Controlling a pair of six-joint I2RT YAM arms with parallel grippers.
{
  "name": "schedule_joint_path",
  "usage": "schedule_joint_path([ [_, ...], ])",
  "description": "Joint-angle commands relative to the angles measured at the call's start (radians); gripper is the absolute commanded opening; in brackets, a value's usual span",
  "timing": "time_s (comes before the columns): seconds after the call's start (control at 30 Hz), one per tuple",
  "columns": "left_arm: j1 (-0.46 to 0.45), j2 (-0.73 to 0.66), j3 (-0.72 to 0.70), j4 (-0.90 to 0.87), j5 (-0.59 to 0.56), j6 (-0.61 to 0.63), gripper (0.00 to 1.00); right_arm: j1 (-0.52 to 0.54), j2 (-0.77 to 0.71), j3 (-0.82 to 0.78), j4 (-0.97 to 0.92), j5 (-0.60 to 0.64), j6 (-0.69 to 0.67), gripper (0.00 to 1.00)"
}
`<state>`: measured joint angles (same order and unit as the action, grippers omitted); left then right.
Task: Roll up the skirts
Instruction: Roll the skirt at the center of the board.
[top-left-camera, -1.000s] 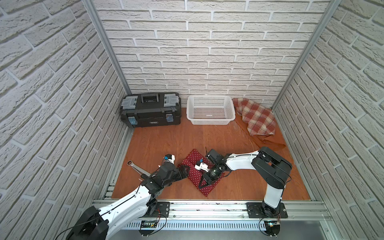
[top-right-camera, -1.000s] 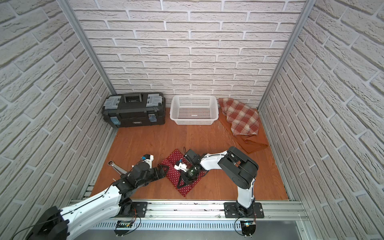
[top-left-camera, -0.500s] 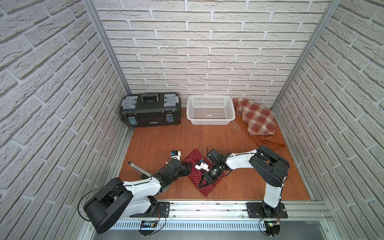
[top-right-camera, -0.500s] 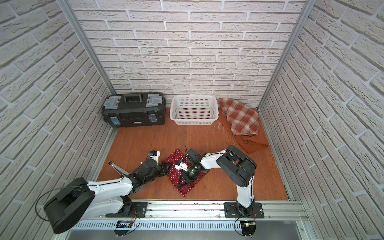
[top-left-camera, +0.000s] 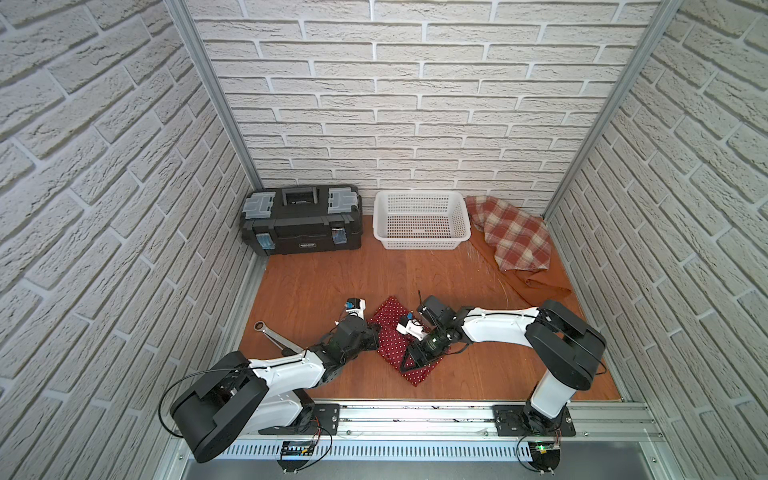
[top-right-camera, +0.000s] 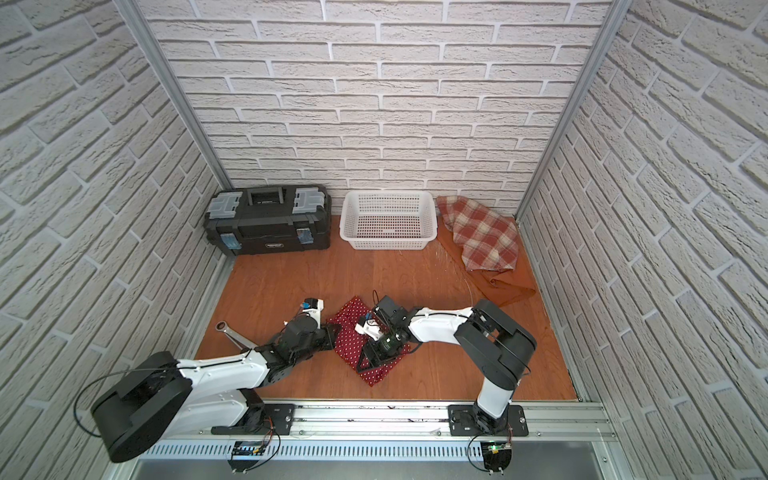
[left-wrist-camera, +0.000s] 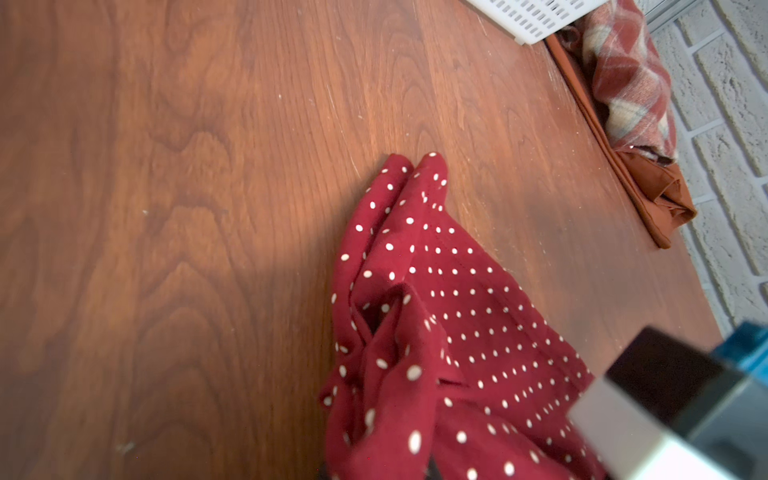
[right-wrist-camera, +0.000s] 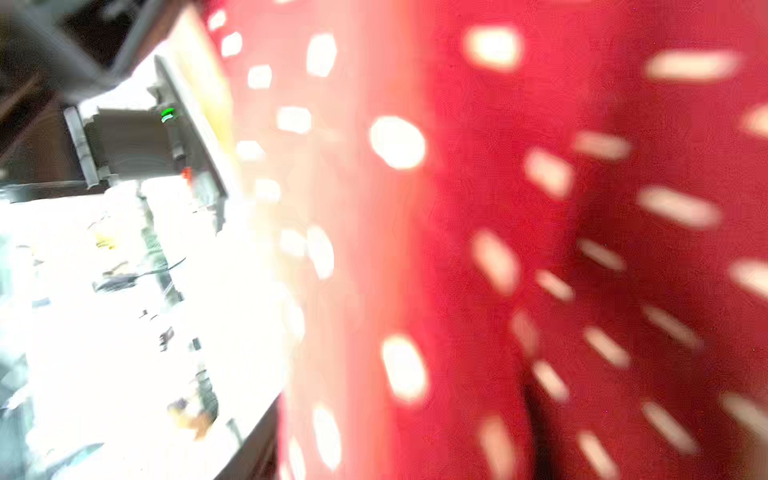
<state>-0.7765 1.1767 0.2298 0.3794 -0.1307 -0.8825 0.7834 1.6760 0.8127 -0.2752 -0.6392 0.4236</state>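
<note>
The dark red polka-dot skirt (top-left-camera: 388, 345) lies crumpled and unrolled on the wooden desk (top-left-camera: 332, 282), near the front and between the two tools. Within the last second the left tool (top-left-camera: 372, 332) has been brought up to the skirt's edge, where bunched cloth is seen in the left wrist view. Its fingers are mostly hidden, so how far they are closed cannot be told, but they are most likely on the cloth. The right tool (top-left-camera: 415, 359) is set on the skirt's middle, open, though how far and whether it is moving are unclear. A two-armed roll is judged imminent. The plaid skirt (top-left-camera: 513, 237) and rust-orange skirt (top-left-camera: 540, 286) are piled beside the white basket (top-left-camera: 419, 245). The black toolbox (top-left-camera: 303, 224) label cannot be read.
</note>
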Motion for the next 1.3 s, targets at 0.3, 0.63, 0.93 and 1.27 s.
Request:
schedule_joint_path([
  [0.3,-0.121,-0.017,0.057,-0.201,-0.136,-0.009,0.0,0.128,-0.366,-0.028,-0.428,0.672,0.009,0.63],
  [0.63,-0.13,0.031,0.071,-0.204,-0.122,-0.027,0.0,0.733,-0.159,0.103,-0.432,1.509,-0.025,0.73],
  [0.93,-0.129,-0.015,0.069,-0.29,-0.108,-0.04,0.0,0.811,0.265,0.296,-0.484,1.777,0.049,0.83],
  [1.27,-0.129,-0.096,0.089,-0.407,-0.095,-0.04,0.0,0.734,0.487,0.43,-0.638,1.735,0.157,0.73],
])
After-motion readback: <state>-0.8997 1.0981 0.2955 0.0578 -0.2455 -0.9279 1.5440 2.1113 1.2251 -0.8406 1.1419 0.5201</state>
